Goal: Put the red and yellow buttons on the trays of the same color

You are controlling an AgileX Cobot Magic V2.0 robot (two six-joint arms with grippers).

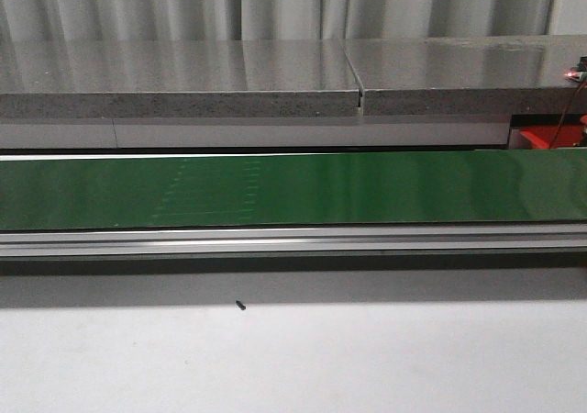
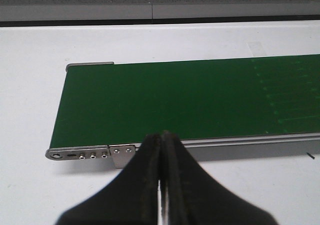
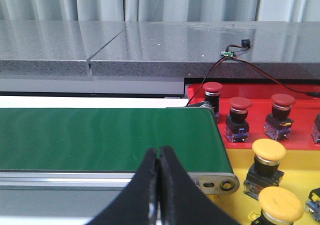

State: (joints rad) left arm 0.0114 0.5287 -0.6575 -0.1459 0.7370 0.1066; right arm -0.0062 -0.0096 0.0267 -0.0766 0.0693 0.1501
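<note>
In the right wrist view, three red buttons (image 3: pixel 240 116) stand upright on a red tray (image 3: pixel 300 135) past the belt's end. Two yellow buttons (image 3: pixel 268 157) stand on a yellow tray (image 3: pixel 295 177) nearer to me. My right gripper (image 3: pixel 159 151) is shut and empty, hovering over the near rail of the green belt (image 3: pixel 105 137). In the left wrist view, my left gripper (image 2: pixel 161 135) is shut and empty above the belt's other end (image 2: pixel 165 100). Neither gripper appears in the front view, where a corner of the red tray (image 1: pixel 550 138) shows at far right.
The green conveyor belt (image 1: pixel 293 188) spans the front view, with a silver rail (image 1: pixel 293 240) along its near side. Behind it runs a grey stone ledge (image 1: pixel 275 78) carrying a small wired sensor (image 3: pixel 229 53). White tabletop (image 1: pixel 293 358) lies in front, with a tiny dark speck (image 1: pixel 240 306).
</note>
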